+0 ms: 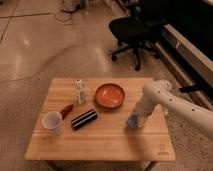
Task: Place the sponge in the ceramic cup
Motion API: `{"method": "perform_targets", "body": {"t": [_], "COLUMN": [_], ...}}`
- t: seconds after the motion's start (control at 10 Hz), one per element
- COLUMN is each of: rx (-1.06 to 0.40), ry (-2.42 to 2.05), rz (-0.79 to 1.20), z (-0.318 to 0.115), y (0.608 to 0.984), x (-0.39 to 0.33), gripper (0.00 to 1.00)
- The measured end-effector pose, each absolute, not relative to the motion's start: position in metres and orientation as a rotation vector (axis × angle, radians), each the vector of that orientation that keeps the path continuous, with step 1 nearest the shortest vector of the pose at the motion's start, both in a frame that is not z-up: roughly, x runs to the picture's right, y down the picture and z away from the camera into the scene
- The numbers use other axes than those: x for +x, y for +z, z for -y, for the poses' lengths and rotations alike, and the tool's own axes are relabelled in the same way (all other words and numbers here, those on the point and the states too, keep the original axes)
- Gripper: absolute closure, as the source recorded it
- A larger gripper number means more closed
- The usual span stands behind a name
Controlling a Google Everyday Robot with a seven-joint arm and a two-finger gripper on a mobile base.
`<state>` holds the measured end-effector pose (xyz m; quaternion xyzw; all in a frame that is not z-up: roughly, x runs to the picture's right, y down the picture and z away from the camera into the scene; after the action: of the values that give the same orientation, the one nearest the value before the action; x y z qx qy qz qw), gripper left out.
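The light-blue sponge (133,122) is held in my gripper just above the wooden table (100,142), right of centre. My gripper (136,119) hangs straight down from the white arm (165,100) that reaches in from the right. Far off, near the table's left edge, stands the white ceramic cup (52,122), upright with its pale inside showing. The gripper covers part of the sponge.
An orange-red bowl (109,95) sits just up and left of the gripper. A small clear bottle with a white cap (80,92), a red object (66,110) and a dark striped bar (83,119) lie between the cup and the bowl. A black office chair (135,30) stands behind the table.
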<state>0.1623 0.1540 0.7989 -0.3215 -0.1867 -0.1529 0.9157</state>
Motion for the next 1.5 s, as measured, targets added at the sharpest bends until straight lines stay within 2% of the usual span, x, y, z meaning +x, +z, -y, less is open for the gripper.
{"method": "perform_targets", "body": {"t": [0.6, 0.8, 1.1, 1.5], "rx": [-0.610, -0.591, -0.570, -0.569], "ry": [-0.512, -0.544, -0.588, -0.585], "rz": [0.645, 0.712, 0.784, 0.782], "z": [-0.108, -0.100, -0.102, -0.102], "y": [0.685, 0.662, 0.641, 0.641], "x": [0.067, 0.038, 0.003, 0.005], "gripper": [1.00, 1.00, 1.00, 1.00]}}
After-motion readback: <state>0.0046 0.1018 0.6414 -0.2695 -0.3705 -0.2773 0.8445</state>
